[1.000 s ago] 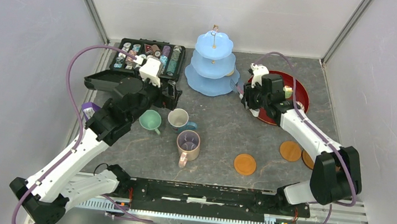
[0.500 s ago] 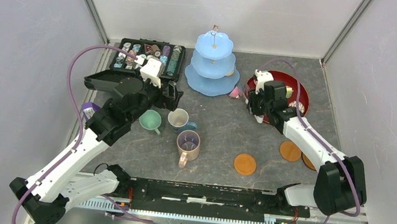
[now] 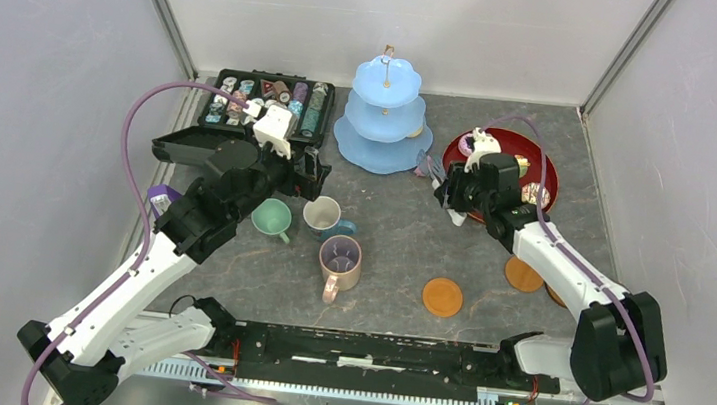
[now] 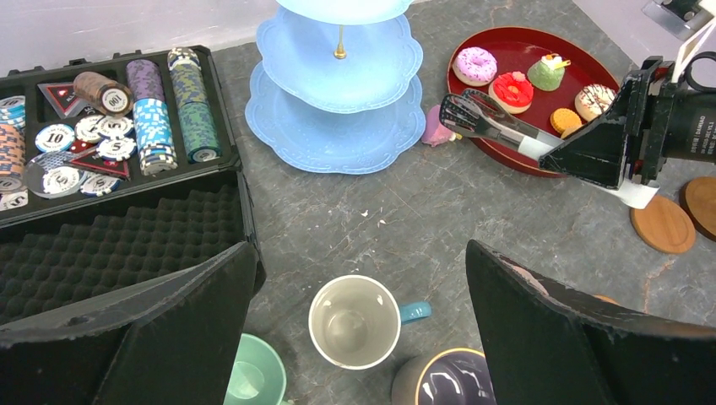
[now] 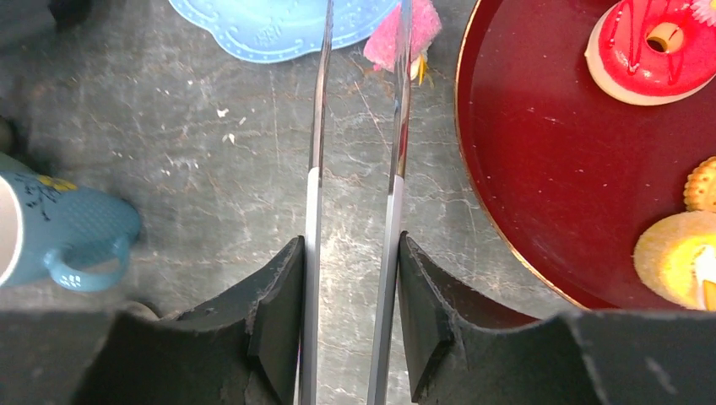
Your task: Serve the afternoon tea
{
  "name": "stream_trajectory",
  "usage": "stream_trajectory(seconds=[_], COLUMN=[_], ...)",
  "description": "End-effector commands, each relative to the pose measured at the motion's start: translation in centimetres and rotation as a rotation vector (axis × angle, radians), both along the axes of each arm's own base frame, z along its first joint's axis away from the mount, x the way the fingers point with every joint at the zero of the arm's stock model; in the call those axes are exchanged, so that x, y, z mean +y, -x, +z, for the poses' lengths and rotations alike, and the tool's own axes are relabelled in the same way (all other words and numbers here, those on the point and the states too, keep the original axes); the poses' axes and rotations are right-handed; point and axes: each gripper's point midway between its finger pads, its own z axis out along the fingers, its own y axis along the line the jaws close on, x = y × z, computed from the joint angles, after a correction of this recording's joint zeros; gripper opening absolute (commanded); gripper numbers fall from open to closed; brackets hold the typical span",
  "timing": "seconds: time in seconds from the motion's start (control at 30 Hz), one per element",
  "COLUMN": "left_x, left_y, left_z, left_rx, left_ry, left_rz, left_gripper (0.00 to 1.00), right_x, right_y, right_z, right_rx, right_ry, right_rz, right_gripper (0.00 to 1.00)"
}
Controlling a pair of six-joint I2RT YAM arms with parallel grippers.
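The pale-blue three-tier stand (image 3: 384,115) stands empty at the back. A pink pastry (image 4: 435,126) lies on the table at its base. Several pastries, among them a pink doughnut (image 4: 475,65) and a red one (image 5: 654,46), lie on the red tray (image 3: 548,177). My right gripper (image 5: 350,253) is shut on metal tongs (image 5: 314,126). The tongs' arms stand apart, and their tips reach beside the pink pastry (image 5: 405,29). My left gripper (image 4: 359,249) is open above the white-and-blue mug (image 4: 355,321). The mint mug (image 3: 270,217) and the pink-purple mug (image 3: 339,259) stand beside it. The olive mug is out of view.
A black case of chips (image 3: 264,102) lies open at the back left, close to my left gripper. Brown coasters (image 3: 442,297) (image 3: 524,274) lie at the front right, one partly under my right arm. White walls close in the table.
My right gripper has drawn back nearer with the tongs. The pink pastry now shows on the table by the stand. The left arm has not moved.
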Motion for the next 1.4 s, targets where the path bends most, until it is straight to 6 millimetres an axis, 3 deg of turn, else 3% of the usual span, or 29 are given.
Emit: stream_trajectory(seconds=[0.0,0.43,0.87,1.13,1.37], left_x=[-0.2,-0.3,-0.5,-0.5,-0.5], left_y=[-0.2,0.1,0.1,0.0,0.0], left_z=[1.2,1.5,1.4,1.2,1.3], left_rx=[-0.044,-0.049,-0.044,-0.040,-0.040], left_ry=[0.013,0.027,0.027,0.022,0.024], left_rz=[-0.005,-0.017,-0.025,-0.020,-0.021], left_gripper=[1.00,0.99,0.99,0.99,0.99], right_x=[0.8,-0.2,0.9,0.5,0.1], right_y=[-1.3,-1.2,-3.0,-3.3,-2.8], right_z=[1.7,-0.4,-1.6,-1.5,-0.8], right_rx=[-0.045,-0.027,-0.018,-0.045,-0.078], right_ry=[-0.128,-0.058,-0.052,-0.016,0.013], right_rz=[-0.074,-0.107,-0.094,-0.100,-0.088], right_gripper=[0.46,0.54,0.53,0.40,0.18])
